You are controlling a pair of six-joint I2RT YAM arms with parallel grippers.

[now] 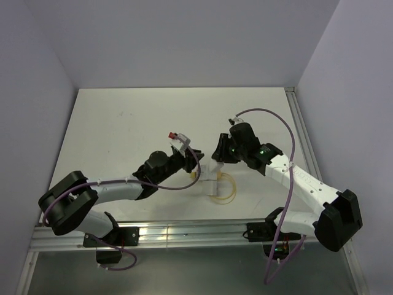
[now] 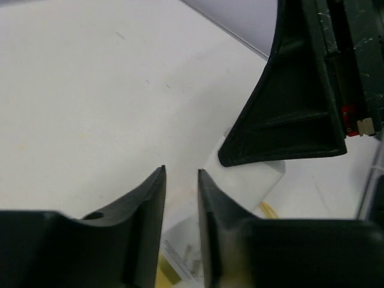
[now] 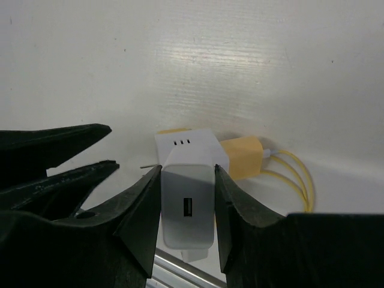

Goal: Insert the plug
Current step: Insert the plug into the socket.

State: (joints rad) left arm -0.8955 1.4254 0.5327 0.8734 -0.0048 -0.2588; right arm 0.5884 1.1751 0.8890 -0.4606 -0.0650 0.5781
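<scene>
Note the right claw [image 3: 187, 174] clamped on the flat sides of a white charger [image 3: 186, 222], and the left claw [image 2: 181, 174] at a thin gap with nothing seen in it. Find the yellow plug [image 3: 242, 157] lying on the table [image 3: 270, 60] near that charger, against a white block [image 3: 186, 143], cord [image 3: 303, 180] looped aside. Expect a light, hard, smooth piece, apt to slip or twist, on a limp cord: pinch across the stiff body, never the cord.

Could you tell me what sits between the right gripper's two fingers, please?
A white charger sits there, clamped by the right gripper with both fingers against its sides. The right wrist view shows this.
</scene>
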